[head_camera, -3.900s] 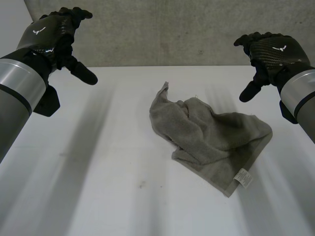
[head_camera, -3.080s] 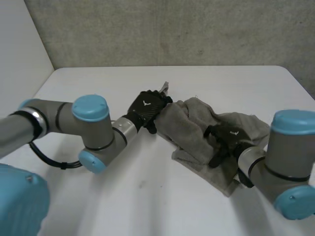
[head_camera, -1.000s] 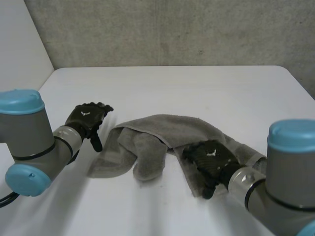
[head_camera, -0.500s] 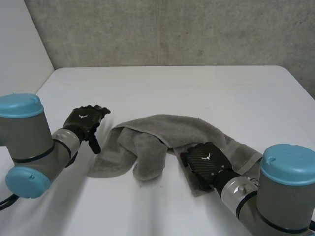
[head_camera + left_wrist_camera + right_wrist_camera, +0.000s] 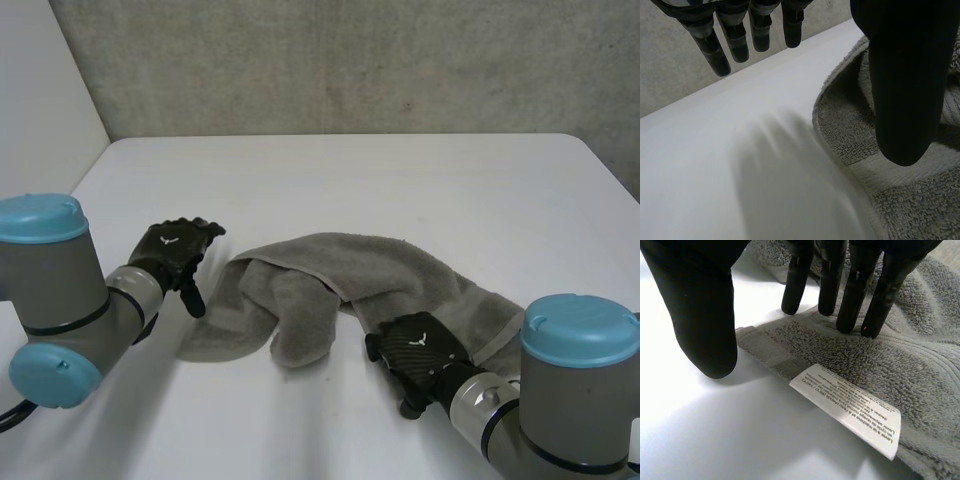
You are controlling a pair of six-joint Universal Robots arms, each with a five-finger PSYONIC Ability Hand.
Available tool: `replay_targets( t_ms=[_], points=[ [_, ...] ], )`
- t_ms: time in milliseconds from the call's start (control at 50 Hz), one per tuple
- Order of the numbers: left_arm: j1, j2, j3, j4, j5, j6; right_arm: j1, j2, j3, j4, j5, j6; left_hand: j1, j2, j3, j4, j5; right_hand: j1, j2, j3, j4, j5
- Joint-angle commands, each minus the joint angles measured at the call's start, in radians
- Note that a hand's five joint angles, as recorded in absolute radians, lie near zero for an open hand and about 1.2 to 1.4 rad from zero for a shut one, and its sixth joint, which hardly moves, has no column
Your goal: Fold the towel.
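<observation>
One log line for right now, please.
towel: rumpled, unfolded | left hand: open, beside its end | right hand: open, on corner by label

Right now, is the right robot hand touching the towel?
Touching. In the right wrist view, fingertips of the right robot hand rest on the towel near its label.

Head camera looks down from behind the arms (image 5: 60,290) over the whole desk (image 5: 400,170). Both wrist cameras sit low and very near, each facing a towel (image 5: 400,270) edge also seen from above.
</observation>
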Motion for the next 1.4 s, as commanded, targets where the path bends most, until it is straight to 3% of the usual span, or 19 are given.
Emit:
replay_targets(
  t_ms=[20,440,500,540,820,1120,1400],
  points=[
    [0.0,0.0,-0.001,0.001,0.002,-0.001,-0.002,0.01,-0.004,-0.063,-0.001,-0.003,0.019,0.017,0.018,0.018,0.001,0.096,0.173,0.173,0.172,0.176],
    [-0.002,0.0,-0.002,0.001,0.0,-0.001,-0.029,0.064,-0.074,-0.075,0.013,-0.016,0.019,0.017,0.018,0.018,0.001,0.158,0.235,0.234,0.234,0.238],
    [-0.002,0.0,-0.004,0.0,0.0,-0.001,-0.042,0.067,-0.083,-0.077,0.013,-0.023,0.019,0.017,0.018,0.018,0.001,0.343,0.42,0.419,0.419,0.423],
    [-0.002,0.0,-0.005,0.0,0.0,0.001,-0.058,0.061,-0.086,-0.08,0.018,-0.043,0.019,0.017,0.018,0.018,0.001,0.812,0.889,0.889,0.889,0.892],
    [-0.002,0.026,-0.045,0.02,0.0,0.001,-0.238,-0.117,-0.094,-0.078,0.019,-0.06,0.022,0.02,0.021,0.021,0.004,0.814,0.892,0.891,0.891,0.894],
    [-0.015,-0.034,-0.004,0.066,0.006,0.01,-0.373,-0.111,-0.117,-0.003,0.053,-0.39,0.045,0.043,0.045,0.044,0.028,0.814,0.892,0.891,0.891,0.894],
    [-0.066,-0.163,0.122,0.063,0.015,0.013,-0.427,-0.171,-0.117,-0.051,0.068,-0.338,0.216,0.214,0.215,0.215,0.198,0.814,0.892,0.891,0.891,0.894]
  ],
)
